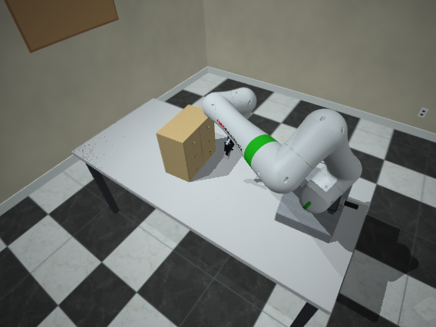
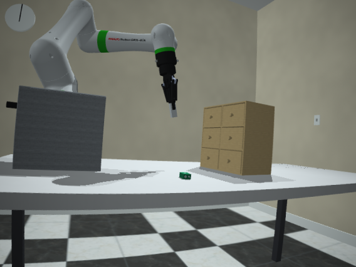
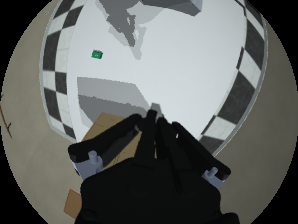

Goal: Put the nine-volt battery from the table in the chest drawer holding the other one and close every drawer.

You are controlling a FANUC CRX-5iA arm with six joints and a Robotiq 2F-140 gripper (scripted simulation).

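Your counter (image 2: 131, 188) carries the chest (image 2: 257, 138), all six drawers pushed in. Your end effector (image 2: 173, 113) hangs in the air level with the top drawer row, fingers pressed together on nothing. The nine-volt battery (image 2: 185, 175) lies on the counter below, well off to one side, just before the chest's front.

My gripper (image 2: 173, 113), fingers pressed together on nothing, hangs in open air before the chest (image 2: 237, 138). Below me the table (image 2: 131, 185) carries only the small green battery (image 2: 185, 175) (near the chest's foot). The grey pedestal (image 2: 57, 128) stands well apart behind me.
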